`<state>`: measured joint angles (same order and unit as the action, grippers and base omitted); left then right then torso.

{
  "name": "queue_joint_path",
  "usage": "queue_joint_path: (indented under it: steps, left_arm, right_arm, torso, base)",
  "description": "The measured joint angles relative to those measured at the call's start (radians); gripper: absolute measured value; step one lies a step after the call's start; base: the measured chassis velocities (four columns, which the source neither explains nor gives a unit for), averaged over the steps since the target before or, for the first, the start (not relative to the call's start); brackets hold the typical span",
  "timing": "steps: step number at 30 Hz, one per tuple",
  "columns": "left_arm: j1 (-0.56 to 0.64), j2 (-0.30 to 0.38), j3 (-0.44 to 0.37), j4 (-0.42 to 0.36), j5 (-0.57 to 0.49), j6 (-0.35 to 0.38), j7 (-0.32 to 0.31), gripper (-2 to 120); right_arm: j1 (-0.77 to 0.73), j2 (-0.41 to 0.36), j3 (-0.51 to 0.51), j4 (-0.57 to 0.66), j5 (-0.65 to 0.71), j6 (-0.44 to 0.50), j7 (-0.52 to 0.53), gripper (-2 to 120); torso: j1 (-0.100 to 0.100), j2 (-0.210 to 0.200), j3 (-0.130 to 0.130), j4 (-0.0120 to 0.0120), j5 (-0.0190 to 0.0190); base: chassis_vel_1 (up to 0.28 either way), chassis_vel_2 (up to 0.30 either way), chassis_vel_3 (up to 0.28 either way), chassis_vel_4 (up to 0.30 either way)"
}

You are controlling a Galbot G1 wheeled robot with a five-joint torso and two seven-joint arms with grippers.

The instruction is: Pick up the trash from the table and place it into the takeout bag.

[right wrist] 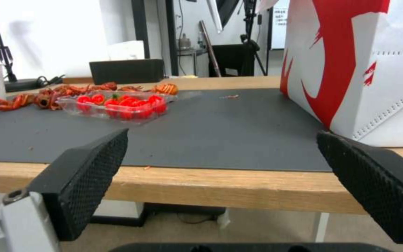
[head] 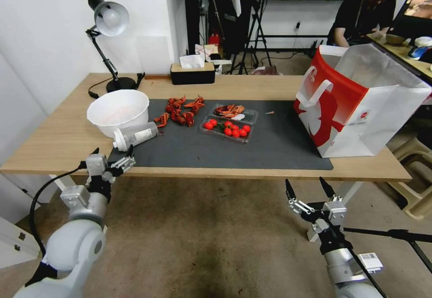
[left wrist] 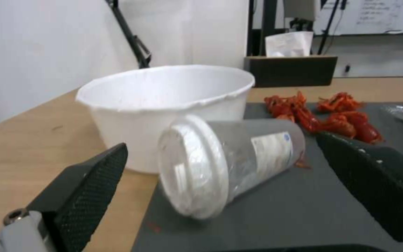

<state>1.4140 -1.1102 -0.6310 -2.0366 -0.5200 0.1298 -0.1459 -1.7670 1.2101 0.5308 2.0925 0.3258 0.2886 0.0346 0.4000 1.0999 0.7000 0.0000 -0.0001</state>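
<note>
On the tabletop (head: pixel 63 140), a dark grey mat (head: pixel 270 147) carried most of the leftovers. A translucent white-capped cup (head: pixel 135 136) lay on its side at the mat's left edge, touching a white bowl (head: pixel 118 109) that stood just behind it. Red crayfish shells (head: pixel 180 110) were scattered on the mat's back-left part, and a clear plastic tray (head: pixel 230 122) beside them held cherry tomatoes (head: pixel 227 128) and more shells. The takeout bag (head: pixel 355 104) stood upright at the right end of the tabletop, mouth open, with one corner on the mat.

The left end effector (head: pixel 112 159) hovered at the near edge of the tabletop, just in front of the cup, with its fingers spread; in the left wrist view the cup (left wrist: pixel 225 164) lay between the two pads (left wrist: pixel 89 196), and neither pad touched it. The right end effector (head: pixel 310 192) hung below and in front of the tabletop edge, fingers likewise spread and holding nothing, well apart from the bag.

Task progress was judged to be at the start: every visible item of trash remained on the tabletop, and the interior of the bag could not be seen. The step in hand appeared to be the approach to the cup. Cup, bowl, shells and tray were all left to transfer.
</note>
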Motion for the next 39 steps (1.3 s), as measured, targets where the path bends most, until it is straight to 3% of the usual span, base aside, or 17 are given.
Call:
queue_joint_path:
  steps: [10,19,35,39]
  left_arm:
    - [-0.106,0.07,0.036,0.102,-0.038,0.02,0.021,100]
    - [-0.164,0.07,0.089,0.171,-0.07,0.028,0.033,100]
    - [-0.177,0.075,0.094,0.191,-0.071,0.026,0.022,100]
    - [-0.176,0.074,0.093,0.191,-0.071,0.027,0.022,94]
  right_arm:
    - [-0.002,0.0,-0.001,0.0,-0.005,-0.003,0.001,100]
    - [-0.004,0.001,0.003,-0.001,-0.006,-0.003,0.001,100]
    - [-0.008,0.006,0.003,-0.001,-0.012,-0.003,0.002,100]
    - [-0.012,0.007,0.004,0.001,-0.013,-0.002,0.002,100]
  torso:
    - [0.0,0.0,0.0,0.0,0.0001]
    - [0.0,0.0,0.0,0.0,0.0]
    - [0.0,0.0,0.0,0.0,0.0001]
    - [0.0,0.0,0.0,0.0,0.0001]
  base:
    - [0.0,0.0,0.0,0.0]
    - [0.0,0.0,0.0,0.0]
    - [0.0,0.0,0.0,0.0]
    - [0.0,0.0,0.0,0.0]
